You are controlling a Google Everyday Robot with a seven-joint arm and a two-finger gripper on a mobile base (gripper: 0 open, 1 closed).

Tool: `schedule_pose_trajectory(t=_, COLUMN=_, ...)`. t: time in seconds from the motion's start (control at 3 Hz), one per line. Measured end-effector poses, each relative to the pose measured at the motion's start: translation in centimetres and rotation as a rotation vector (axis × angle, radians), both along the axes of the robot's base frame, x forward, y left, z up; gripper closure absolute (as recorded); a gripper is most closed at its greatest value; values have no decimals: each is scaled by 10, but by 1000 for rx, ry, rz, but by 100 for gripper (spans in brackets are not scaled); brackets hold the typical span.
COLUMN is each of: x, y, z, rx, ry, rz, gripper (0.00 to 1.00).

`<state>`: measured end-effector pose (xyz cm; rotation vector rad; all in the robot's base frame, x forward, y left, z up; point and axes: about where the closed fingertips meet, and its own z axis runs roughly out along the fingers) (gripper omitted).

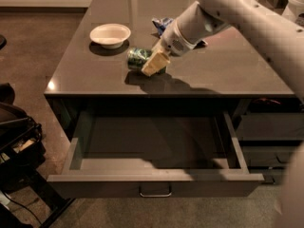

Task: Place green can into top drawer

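Fingers (156, 61) pinching the right end of the green can (137, 59). Left to right on the tabletop (228, 68): white bowl (110, 34), can on its side, gripper (153, 65) at it; top drawer (156, 178) open below. Likely light, thin-walled, slick: hold across mid-body, gently.

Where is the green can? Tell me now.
In the camera view, the green can is at the middle of the countertop, between the white bowl and the hand, which is right against it.

The dark grey tabletop (228, 75) is smooth and glossy. Near its middle, the matt cream gripper (152, 63) sits by the shiny green metal can (136, 58).
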<state>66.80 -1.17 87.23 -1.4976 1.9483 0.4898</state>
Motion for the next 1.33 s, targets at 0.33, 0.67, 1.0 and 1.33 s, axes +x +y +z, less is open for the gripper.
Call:
schedule_pose_trajectory(t=0.33, x=-66, y=-9, z=29, rx=12, ry=9, rz=-56, gripper=100)
schedule_pose_trajectory(t=0.67, x=-126, y=-16, z=56, rx=56, ry=-12, rz=-176, gripper=100)
schedule_pose_trajectory(t=1.0, x=-168, y=-31, z=42, rx=70, ry=3, rz=-332, gripper=100)
schedule_pose_trajectory(t=1.33, x=-185, y=-39, z=5, rx=28, ry=56, rz=-345, gripper=100)
